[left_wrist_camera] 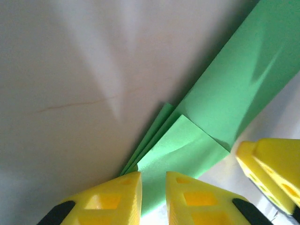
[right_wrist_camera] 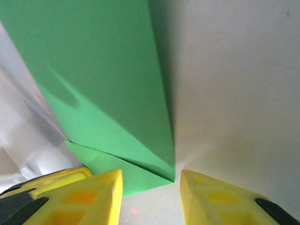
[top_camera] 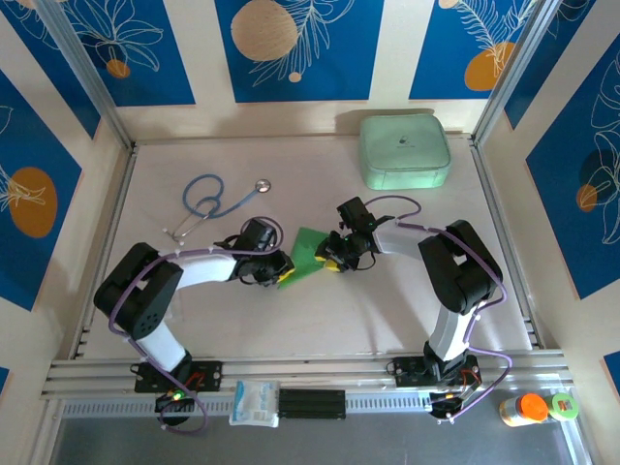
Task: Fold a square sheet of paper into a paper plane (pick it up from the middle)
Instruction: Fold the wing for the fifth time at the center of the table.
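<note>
**Folded green sheet between two parted hands at mid-table**

The square sheet of paper [top_camera: 308,252], already creased into a smaller, narrow wedge, sits near the middle of the table [top_camera: 387,310], between the two arms. From the left wrist [left_wrist_camera: 225,93] it is a long green band running up to the right. Stacked folded layers fan out at its near end, with a small flap on top. From the right wrist [right_wrist_camera: 108,84] it is a broad panel tapering toward the camera, with a diagonal crease and a lower flap ending in a sharp corner. Whether the sheet lies wholly flat on the table cannot be told.

The left hand [top_camera: 287,276] meets the wedge's lower left end. In its own view [left_wrist_camera: 153,176] the yellow fingers stand a narrow gap apart, released rather than clenched, and green paper shows in the gap. Contact between the pads and the paper cannot be judged. The right hand [top_camera: 331,262] is at the wedge's right edge. In its own view [right_wrist_camera: 151,178] the fingers are spread well apart, and the paper's corner lies in the gap. The lower flap runs up to the left finger [right_wrist_camera: 93,192].

Well apart from the sheet, a pale mint zip case [top_camera: 405,150] rests at the far right of the table. A blue stethoscope [top_camera: 208,201] lies at the far left. A white packet [top_camera: 255,402] and an orange-capped bottle [top_camera: 530,408] sit along the near rail.
</note>
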### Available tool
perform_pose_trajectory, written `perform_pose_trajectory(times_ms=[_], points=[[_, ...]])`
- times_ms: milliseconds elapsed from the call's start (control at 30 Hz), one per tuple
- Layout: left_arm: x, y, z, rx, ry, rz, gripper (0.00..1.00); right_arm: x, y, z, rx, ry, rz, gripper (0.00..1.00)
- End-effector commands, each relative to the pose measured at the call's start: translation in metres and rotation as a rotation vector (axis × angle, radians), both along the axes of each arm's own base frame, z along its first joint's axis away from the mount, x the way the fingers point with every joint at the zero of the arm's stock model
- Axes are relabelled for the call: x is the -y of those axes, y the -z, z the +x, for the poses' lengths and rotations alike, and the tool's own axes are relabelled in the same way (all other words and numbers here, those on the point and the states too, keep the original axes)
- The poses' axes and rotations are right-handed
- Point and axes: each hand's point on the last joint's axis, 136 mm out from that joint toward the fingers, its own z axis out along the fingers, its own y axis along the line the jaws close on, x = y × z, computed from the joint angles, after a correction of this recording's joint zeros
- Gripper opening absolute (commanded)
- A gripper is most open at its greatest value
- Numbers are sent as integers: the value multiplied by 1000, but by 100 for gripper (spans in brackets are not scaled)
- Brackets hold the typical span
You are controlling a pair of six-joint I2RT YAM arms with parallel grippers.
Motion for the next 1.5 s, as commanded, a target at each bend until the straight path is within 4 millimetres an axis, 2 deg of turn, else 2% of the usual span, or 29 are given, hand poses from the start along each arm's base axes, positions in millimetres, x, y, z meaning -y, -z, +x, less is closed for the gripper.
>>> perform_pose_trajectory(times_ms=[0, 200, 500, 767, 1000, 1200, 1467], points=[[-2, -2, -4, 11, 11, 5, 19, 5, -4, -4, 9, -2, -28, 38], [-6, 9, -7, 4, -9, 9, 17, 0, -4, -6, 4, -26, -9, 39], [-8, 11, -11, -14, -57, -42, 17, -10, 0, -13, -22, -66, 18, 38], [-11, 17, -12, -50, -144, -122, 14, -8, 2, -17, -29, -73, 0, 38], [-10, 19, -13, -62, -162, -149, 12, -24, 0, -17, -27, -108, 64, 37], [-11, 20, -13, -67, -164, -148, 11, -29, 4, -14, -32, -110, 75, 35], [-11, 19, -12, -68, -167, -151, 10, -40, -5, -7, 17, -126, 154, 32]])
